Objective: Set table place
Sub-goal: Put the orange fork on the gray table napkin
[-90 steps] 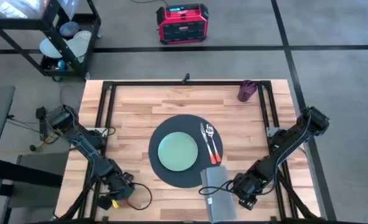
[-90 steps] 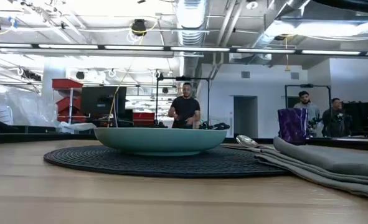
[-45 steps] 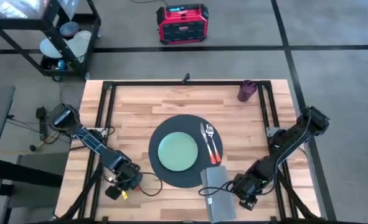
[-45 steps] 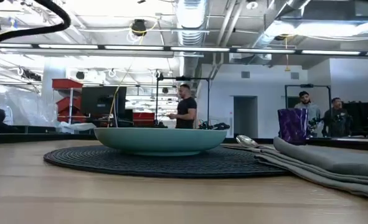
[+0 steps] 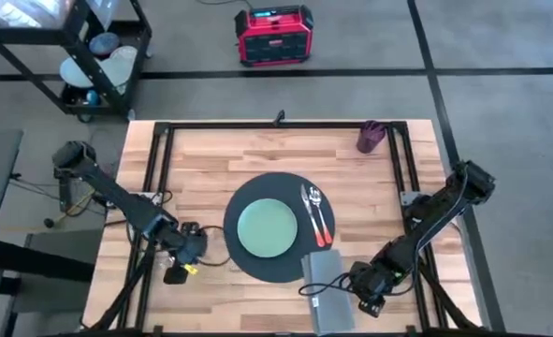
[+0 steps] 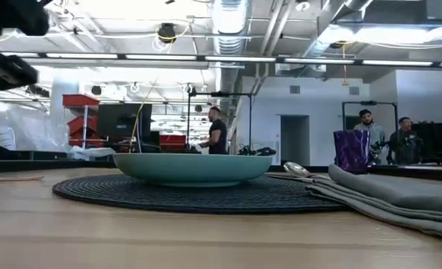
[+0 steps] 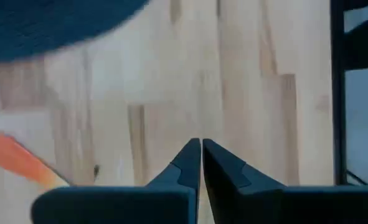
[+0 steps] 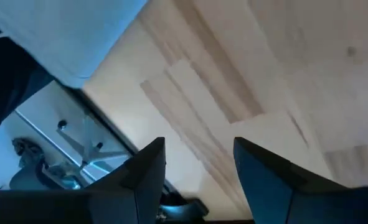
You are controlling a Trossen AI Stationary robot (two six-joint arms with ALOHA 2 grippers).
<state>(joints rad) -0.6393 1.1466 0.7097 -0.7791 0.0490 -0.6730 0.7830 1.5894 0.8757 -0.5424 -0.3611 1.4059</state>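
The round dark place mat (image 5: pixel 241 264) lies in the middle of the light-wood table (image 5: pixel 192 159), with a pale green plate (image 5: pixel 267 227) on it (image 6: pixel 193 167). My left gripper (image 5: pixel 197 247) hovers just left of the mat, shut and holding nothing (image 7: pixel 200 147); the mat's edge (image 7: pixel 47 25) shows ahead of it. My right gripper (image 5: pixel 358 282) stands open (image 8: pixel 199 163) near the table's near edge, right beside the grey folded napkin (image 5: pixel 325 285), with nothing between its fingers.
A knife and a spoon with red handles (image 5: pixel 315 215) lie on the mat, right of the plate. A purple cup (image 5: pixel 371 137) stands at the far right corner. Black frame rails (image 5: pixel 159 178) run along the table's sides. A black cart (image 5: pixel 98 56) and a red box (image 5: pixel 274 35) stand beyond the table.
My left gripper has risen from the table's near left corner and swung toward the far edge and the place mat, ending close to the mat's left rim. A red-handled fork now lies on the table left of the mat; the right arm and everything else on the table have kept still.
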